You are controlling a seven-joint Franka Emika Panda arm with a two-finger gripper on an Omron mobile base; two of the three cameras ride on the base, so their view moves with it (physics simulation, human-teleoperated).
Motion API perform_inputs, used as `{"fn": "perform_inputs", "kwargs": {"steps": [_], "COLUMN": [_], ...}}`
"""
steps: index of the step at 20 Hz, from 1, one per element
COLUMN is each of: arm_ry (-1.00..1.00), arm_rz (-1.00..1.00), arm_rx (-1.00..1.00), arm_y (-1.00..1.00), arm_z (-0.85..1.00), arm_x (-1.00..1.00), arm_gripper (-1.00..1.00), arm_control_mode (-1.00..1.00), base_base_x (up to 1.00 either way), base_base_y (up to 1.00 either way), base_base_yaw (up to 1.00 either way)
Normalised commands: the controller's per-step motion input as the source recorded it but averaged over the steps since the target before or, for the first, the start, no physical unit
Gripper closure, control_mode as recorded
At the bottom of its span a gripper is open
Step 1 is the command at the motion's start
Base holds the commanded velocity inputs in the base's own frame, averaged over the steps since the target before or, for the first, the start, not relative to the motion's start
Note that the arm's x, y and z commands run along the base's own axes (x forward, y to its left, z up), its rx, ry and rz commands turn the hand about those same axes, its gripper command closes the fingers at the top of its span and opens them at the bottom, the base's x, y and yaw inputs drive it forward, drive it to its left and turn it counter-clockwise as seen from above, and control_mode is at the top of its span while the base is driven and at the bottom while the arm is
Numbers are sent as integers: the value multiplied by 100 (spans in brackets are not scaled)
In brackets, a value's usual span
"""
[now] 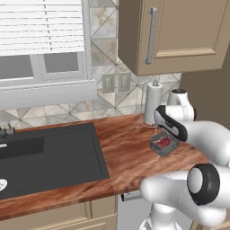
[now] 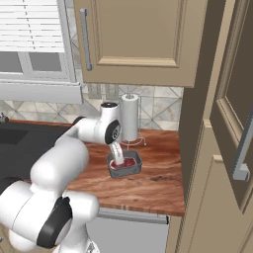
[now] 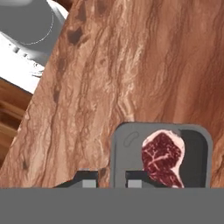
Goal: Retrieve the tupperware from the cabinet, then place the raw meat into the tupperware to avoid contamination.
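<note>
gripper (image 3: 111, 178): fingertips low centre of hand view, slightly parted, gripping nothing (meat sits clear) | raw meat (image 3: 162, 157): inside tupperware (image 3: 120, 151), lower right | tupperware rests on wooden counter (image 3: 122, 65) beside paper towel roll (image 2: 130, 117)

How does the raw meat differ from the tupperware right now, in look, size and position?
The raw meat is red, marbled with white, and lumpy in outline; the tupperware is plain dark grey, rectangular with rounded corners. The raw meat is smaller and lies inside the tupperware, leaving bare floor on either side; the tupperware sits directly on the wooden counter. Both are low and lie flat.
</note>
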Motion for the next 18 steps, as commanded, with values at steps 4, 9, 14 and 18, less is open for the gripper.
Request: {"fn": "perform_inputs", "kwargs": {"steps": [4, 9, 14, 18], "arm_ry": [2, 9, 8, 7], "arm_rz": [-4, -1, 0, 0], "arm_rx": [-5, 0, 0, 0], "arm_y": [1, -1, -1, 0], "arm_z": [27, 15, 0, 1], "arm_x": [-41, -39, -46, -51], "arm_gripper": [-100, -100, -100, -100], "arm_control_mode": [-100, -100, -100, -100], "base_base_x": [0, 0, 0, 0], "base_base_y": [0, 0, 0, 0], "base_base_yaw": [0, 0, 0, 0]}}
